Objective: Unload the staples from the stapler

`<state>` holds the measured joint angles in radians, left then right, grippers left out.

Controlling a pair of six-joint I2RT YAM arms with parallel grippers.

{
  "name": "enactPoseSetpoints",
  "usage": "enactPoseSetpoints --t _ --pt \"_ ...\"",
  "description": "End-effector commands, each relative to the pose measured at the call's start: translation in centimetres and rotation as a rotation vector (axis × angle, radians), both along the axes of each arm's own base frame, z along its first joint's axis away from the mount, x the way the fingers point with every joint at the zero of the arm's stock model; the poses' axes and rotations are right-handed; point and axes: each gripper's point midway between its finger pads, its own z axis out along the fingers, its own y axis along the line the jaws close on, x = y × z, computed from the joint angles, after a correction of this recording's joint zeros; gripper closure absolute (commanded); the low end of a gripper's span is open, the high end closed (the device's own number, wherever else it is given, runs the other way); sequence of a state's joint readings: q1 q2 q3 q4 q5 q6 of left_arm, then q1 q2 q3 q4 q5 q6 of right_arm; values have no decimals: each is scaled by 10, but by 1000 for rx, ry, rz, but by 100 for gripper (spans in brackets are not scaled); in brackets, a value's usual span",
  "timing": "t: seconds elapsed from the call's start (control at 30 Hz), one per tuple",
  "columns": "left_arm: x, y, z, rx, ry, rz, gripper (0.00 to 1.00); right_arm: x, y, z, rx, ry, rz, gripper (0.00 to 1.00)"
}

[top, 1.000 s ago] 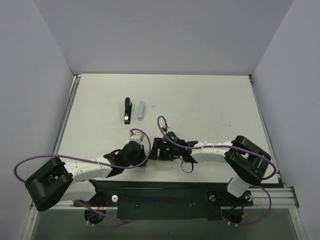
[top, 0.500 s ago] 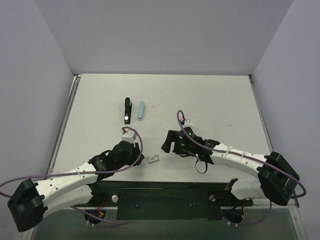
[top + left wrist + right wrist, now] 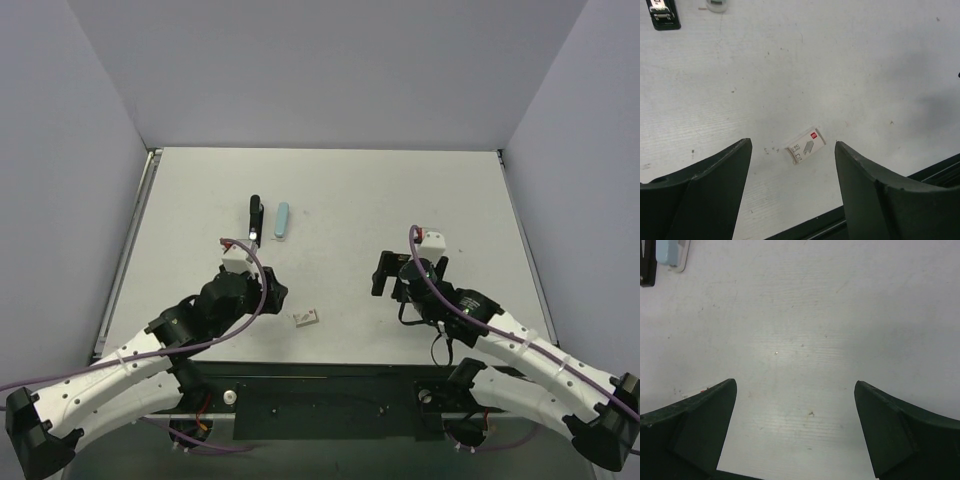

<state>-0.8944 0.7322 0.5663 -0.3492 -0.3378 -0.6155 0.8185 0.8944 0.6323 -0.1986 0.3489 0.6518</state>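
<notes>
I am hovering my left gripper (image 3: 268,296) over the lower left part of the table (image 3: 400,200) in the top view, with its fingers spread wide and nothing between them. In my left wrist view the two dark fingers (image 3: 720,185) are standing well apart at the bottom of the frame. A small white box with a red mark (image 3: 805,145) is lying flat on the surface in the gap between them, touching neither finger. In the top view that box (image 3: 306,318) is sitting just right of my left gripper, near the bottom edge of the table.

My right gripper (image 3: 385,275) is hanging over the lower right part of the table, also spread open and gripping nothing. Its wrist view is showing only bare surface between the fingertips (image 3: 795,385).

The stapler (image 3: 254,222) is lying on the table in the upper left of the top view, lengthwise up the frame. A silvery glint is showing at its lower end. It is resting well apart from both grippers. Just to its right a slim light blue object (image 3: 283,220) is lying parallel to it, not touching. One black end of the stapler (image 3: 662,15) is peeking in at the upper left corner of the left wrist view. It is showing in the same corner of the right wrist view (image 3: 646,265), with the blue object (image 3: 671,252) beside it.
</notes>
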Motion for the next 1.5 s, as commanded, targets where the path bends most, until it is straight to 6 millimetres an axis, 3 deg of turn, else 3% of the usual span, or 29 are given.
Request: enactPoseSetpoints --t 0.0,0.2,0.63,0.9,1.47 --pt "13 11 41 -2 -100 66 22 4 -49 36 -140 -87 -146 2" --pt "23 16 75 -12 -196 97 15 5 -74 66 -229 -127 -224 1" --pt "38 27 109 -1 -320 167 13 9 -95 102 -251 -220 -322 0" --pt "34 22 129 12 -344 100 10 12 -95 126 -232 -258 -329 0" --pt "37 21 149 7 -370 104 9 12 -99 147 -208 -299 -349 0"
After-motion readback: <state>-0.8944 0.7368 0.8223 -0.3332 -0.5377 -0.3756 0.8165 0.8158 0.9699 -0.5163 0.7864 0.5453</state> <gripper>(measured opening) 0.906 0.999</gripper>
